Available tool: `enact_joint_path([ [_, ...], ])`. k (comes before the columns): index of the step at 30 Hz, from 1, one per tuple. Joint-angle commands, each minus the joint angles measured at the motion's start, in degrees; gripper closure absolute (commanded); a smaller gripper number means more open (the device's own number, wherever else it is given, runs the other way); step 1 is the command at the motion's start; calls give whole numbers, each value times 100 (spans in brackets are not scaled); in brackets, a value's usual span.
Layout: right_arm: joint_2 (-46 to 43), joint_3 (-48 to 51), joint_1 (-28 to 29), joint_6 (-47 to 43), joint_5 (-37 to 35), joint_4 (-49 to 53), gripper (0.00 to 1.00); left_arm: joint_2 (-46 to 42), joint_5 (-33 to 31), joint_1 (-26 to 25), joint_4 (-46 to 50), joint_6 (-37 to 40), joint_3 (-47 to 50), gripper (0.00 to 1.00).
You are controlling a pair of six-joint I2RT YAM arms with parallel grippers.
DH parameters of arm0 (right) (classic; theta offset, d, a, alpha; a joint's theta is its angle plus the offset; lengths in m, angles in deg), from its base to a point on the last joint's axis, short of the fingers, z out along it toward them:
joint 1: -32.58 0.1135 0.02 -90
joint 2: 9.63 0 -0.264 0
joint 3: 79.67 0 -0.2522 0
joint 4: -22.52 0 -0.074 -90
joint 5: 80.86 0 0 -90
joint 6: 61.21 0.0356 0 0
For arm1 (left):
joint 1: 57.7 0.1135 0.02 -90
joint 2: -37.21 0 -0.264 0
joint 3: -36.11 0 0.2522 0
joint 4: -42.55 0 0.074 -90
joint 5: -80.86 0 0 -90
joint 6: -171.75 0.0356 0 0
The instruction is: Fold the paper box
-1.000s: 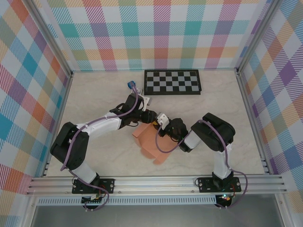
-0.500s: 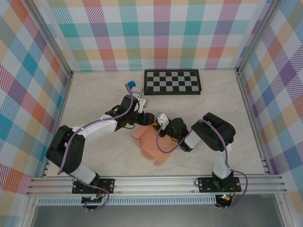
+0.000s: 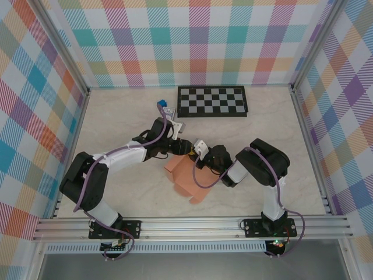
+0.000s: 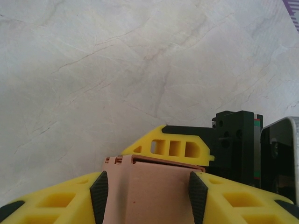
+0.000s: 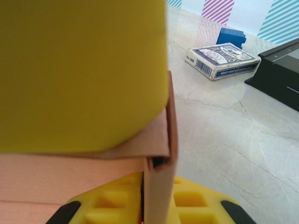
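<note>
The salmon paper box (image 3: 187, 179) lies partly folded on the table between the two arms. My left gripper (image 3: 183, 149) reaches its far end from the left. In the left wrist view the black pads (image 4: 99, 196) stand at either side of the paper box (image 4: 149, 186), and the half-open left gripper (image 4: 148, 198) is still closing on it. My right gripper (image 3: 198, 154) meets the same end from the right. In the right wrist view one upright wall of the paper box (image 5: 159, 186) stands pinched between the yellow fingers of the right gripper (image 5: 156, 207). The left finger (image 5: 79, 70) looms above it.
A black-and-white checkerboard (image 3: 212, 101) lies at the back of the table. A tiny blue cube (image 3: 162, 105) and a blue-and-white card pack (image 5: 222, 59) sit behind the left arm. Plaid walls and metal rails enclose the table.
The left arm's elbow swung out to the left and came partly back, while its gripper stayed at the box's far end. The right arm and the box barely moved.
</note>
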Motion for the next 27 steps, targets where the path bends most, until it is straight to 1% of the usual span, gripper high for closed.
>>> enact_joint_path([
  [1, 131, -14, 44, 28, 186, 35, 85, 387, -422, -66, 548, 41, 81, 50],
  [4, 131, -141, 51, 232, -172, 155, 85, 466, -264, -98, 440, -103, 69, 51],
  [6, 189, -174, 52, 334, -342, 64, 85, 496, -209, -106, 413, -156, 63, 52],
  [10, 312, -229, 137, 366, -891, 2, 85, 513, -268, -107, 485, -187, 9, 52],
  [13, 281, -227, 152, 359, -1094, 79, 84, 560, -330, -107, 554, -257, -17, 53],
  [14, 268, -216, 160, 343, -1160, 120, 86, 568, -355, -107, 564, -276, -19, 53],
  [15, 252, -190, 166, 288, -1217, 160, 94, 585, -357, -102, 563, -285, -30, 54],
  [16, 228, -180, 176, 236, -1315, 225, 100, 598, -350, -104, 563, -304, -34, 54],
  [19, 228, -170, 165, 258, -1541, 317, 100, 665, -378, -101, 600, -354, -81, 54],
  [20, 230, -170, 178, 292, -1607, 302, 97, 684, -385, -106, 630, -360, -106, 54],
  [21, 241, -169, 175, 336, -1679, 292, 93, 708, -382, -107, 649, -377, -137, 54],
  [23, 229, -189, 181, 380, -1719, 381, 90, 759, -337, -107, 698, -395, -208, 54],
  [24, 228, -185, 174, 390, -1645, 360, 89, 781, -317, -107, 728, -403, -243, 54],
  [27, 169, -183, 173, 334, -1256, 398, 83, 814, -352, -107, 808, -426, -322, 55],
])
